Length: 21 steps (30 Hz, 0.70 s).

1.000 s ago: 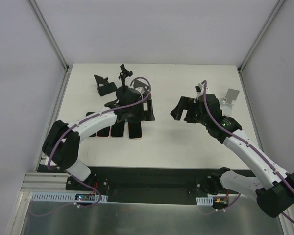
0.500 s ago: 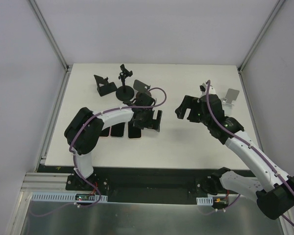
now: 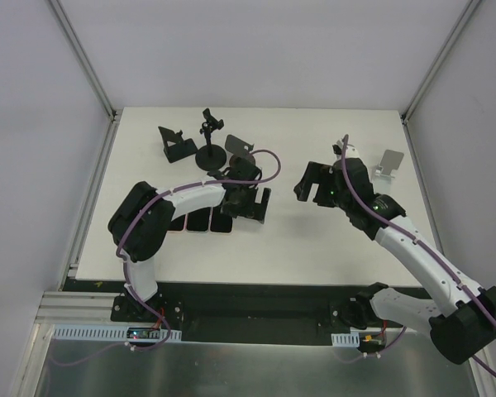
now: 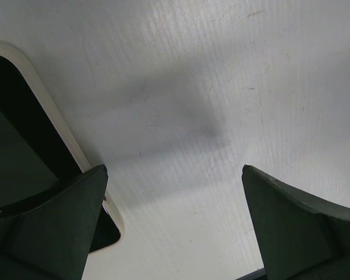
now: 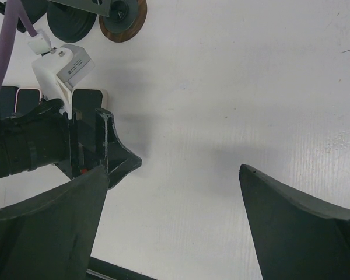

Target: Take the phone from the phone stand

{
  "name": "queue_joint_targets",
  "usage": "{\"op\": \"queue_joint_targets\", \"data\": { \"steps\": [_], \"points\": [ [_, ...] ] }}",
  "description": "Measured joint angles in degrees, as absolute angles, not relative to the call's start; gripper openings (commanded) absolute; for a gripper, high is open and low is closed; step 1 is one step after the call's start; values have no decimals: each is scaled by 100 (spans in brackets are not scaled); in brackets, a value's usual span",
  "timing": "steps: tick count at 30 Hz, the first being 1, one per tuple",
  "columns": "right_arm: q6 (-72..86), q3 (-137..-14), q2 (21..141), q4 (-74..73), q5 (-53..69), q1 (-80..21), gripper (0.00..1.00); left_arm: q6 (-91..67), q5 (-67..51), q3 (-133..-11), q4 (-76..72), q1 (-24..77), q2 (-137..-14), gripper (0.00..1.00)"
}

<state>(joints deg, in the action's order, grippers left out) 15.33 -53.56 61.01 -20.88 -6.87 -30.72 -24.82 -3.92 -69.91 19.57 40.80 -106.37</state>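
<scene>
A row of flat, dark-screened phones with pale rims [image 3: 198,222] lies face-up on the white desk [image 3: 314,248]. Its end phone is just beside the left gripper [image 3: 250,207], which hangs low over bare desk with its jaws spread wide and nothing between them. The right gripper [image 3: 312,190] is likewise wide open and empty, well apart to the right. At the back a tilted grey slab [image 3: 240,146] stands propped over a brown round base [image 5: 131,26]; whether that is a phone on its stand I cannot tell. A phone should handle as a stiff, fairly dense slab with slick glass that could slip or crack. It is best pinched across its narrow width on the long edges, near the middle, and lifted clear of any lip.
</scene>
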Motion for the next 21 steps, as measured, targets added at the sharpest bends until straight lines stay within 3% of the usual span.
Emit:
{"op": "queue_joint_targets", "data": {
  "steps": [12,21],
  "points": [
    [1116,-5502,6270,-2106,-860,-2821,96,-2471,-548,-6993,1970,3859,-10392,99],
    [882,-5968,6899,-2134,-974,-1188,96,-2355,-851,-6847,1640,3487,-8659,99]
  ]
}}
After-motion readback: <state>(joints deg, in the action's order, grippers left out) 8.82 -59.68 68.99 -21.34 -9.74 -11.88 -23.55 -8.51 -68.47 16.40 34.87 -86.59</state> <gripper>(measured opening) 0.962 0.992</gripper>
